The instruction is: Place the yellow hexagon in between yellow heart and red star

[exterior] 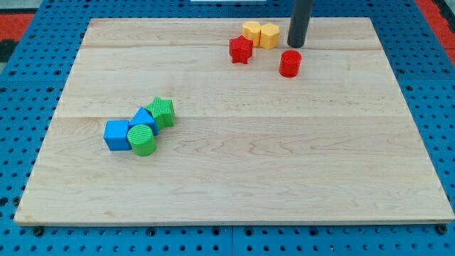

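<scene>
The yellow hexagon (pixel 269 35) lies near the view's top, touching the yellow heart (pixel 252 30) on its left. The red star (pixel 241 50) lies just below the heart, close to both yellow blocks. My tip (pixel 296 44) stands just right of the yellow hexagon, a small gap apart. A red cylinder (pixel 290 63) lies just below my tip.
A cluster sits at the view's left: a blue cube (pixel 116 135), a blue block (pixel 144 119), a green cylinder (pixel 143 139) and a green block (pixel 163 112). The wooden board (pixel 234 185) rests on a blue pegboard surface (pixel 21 92).
</scene>
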